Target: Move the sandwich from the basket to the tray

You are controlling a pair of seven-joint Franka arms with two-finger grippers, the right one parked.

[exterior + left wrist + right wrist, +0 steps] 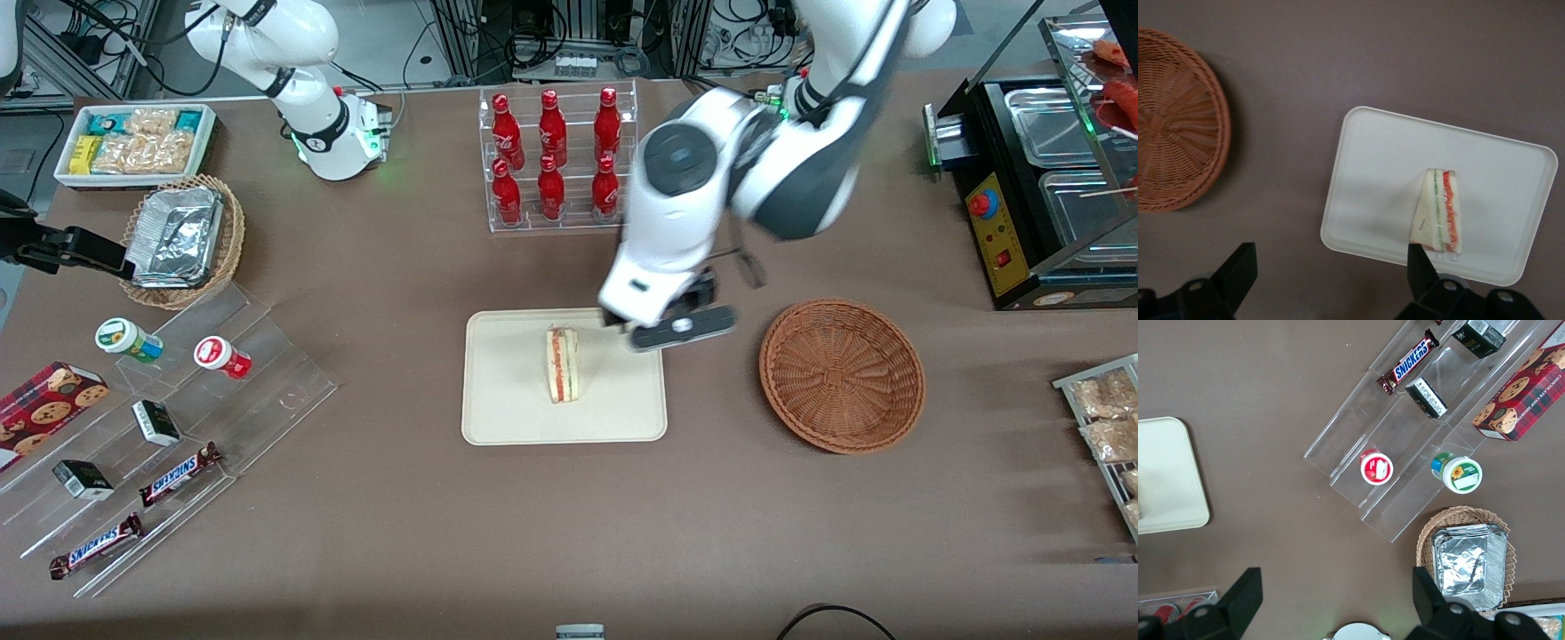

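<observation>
One sandwich stands on its edge in the middle of the tray, and the basket beside the tray has nothing in it. It looks light and soft, so a hard squeeze would squash it. The best place to hold it is across the two flat bread sides. The hand hangs wide open above the tray's edge, holding nothing. The brown tabletop is flat, with lots of room around the tray.

Even, bright overhead light; soft shadows fall on the worktop beneath the end effector, whose arm looks motion-blurred.
</observation>
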